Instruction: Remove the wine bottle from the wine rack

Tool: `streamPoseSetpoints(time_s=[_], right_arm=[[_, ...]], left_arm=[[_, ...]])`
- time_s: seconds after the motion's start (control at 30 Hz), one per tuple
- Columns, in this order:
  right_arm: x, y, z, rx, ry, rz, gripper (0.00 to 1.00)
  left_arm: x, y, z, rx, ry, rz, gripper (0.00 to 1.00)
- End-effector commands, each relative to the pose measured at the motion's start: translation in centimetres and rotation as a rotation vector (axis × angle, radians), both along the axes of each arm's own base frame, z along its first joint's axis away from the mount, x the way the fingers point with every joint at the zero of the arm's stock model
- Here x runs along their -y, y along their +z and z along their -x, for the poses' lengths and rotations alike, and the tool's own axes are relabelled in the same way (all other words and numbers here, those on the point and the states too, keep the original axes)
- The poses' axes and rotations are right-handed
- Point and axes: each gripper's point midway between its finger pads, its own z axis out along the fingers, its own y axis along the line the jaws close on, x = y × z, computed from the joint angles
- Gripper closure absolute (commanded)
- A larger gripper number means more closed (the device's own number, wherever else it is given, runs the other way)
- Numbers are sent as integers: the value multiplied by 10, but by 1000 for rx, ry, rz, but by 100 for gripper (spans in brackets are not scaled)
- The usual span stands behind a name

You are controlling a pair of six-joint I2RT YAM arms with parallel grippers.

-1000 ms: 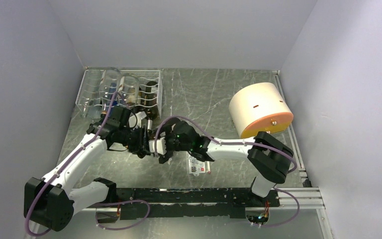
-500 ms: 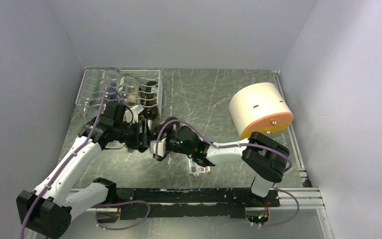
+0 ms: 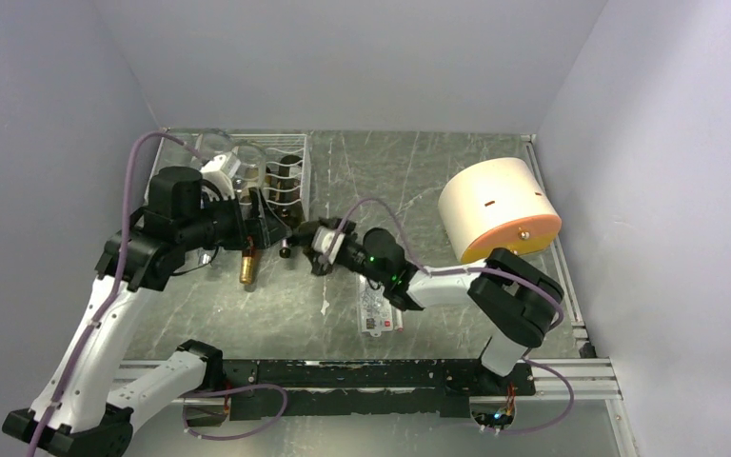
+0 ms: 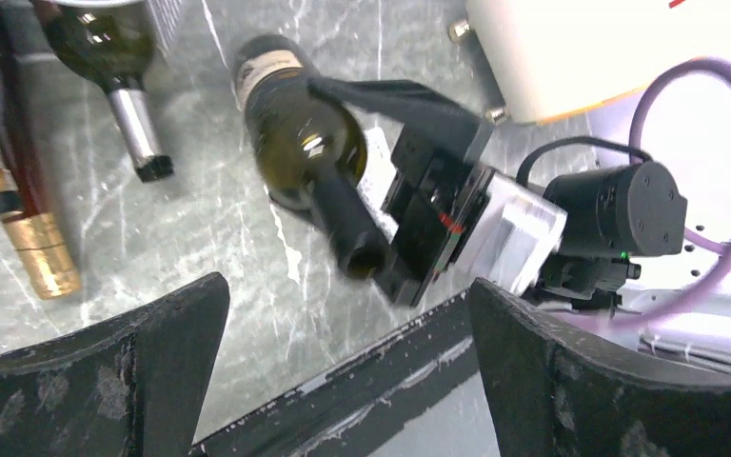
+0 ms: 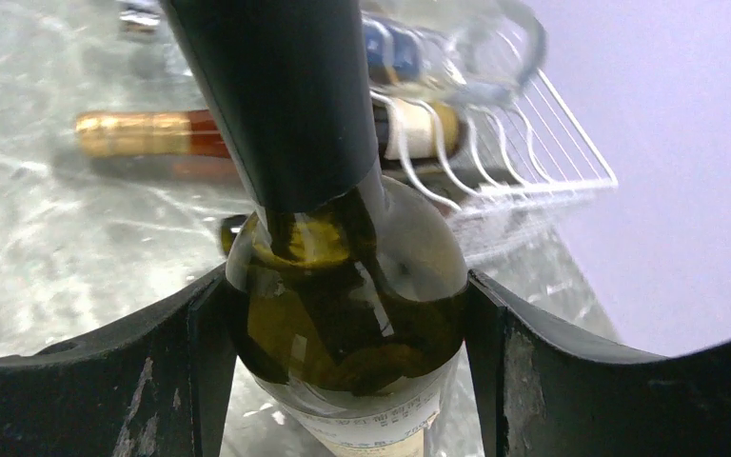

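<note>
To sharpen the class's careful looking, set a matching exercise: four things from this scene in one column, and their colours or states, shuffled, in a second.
1 left gripper
2 right gripper
3 wine rack
4 round drum

A white wire
B closed on the green bottle
C cream, orange face
D open, empty

Pairs: 1-D, 2-B, 3-A, 4-C

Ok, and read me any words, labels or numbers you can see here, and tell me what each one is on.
No text is legible in any view.
Paper label on the wine bottle in the right gripper: printed, too blurred to read.
White packet on the table: red markings, too small to read.
</note>
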Motion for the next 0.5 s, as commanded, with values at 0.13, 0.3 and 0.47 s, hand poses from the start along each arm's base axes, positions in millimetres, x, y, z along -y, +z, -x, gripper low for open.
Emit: streamPoseSetpoints(time_s=[0.13,0.3,0.47], right_arm=[[48,60,-87,-193,-214,-343,97],[79,74,-135,-205,-271,-444,100],[103,83,-179,-200,-315,-526,100]], left_arm=[[-15,40,-2,156,82,11,0],[-8,35,5,150,64,74,0],[5,24,14,125,11,152,0]])
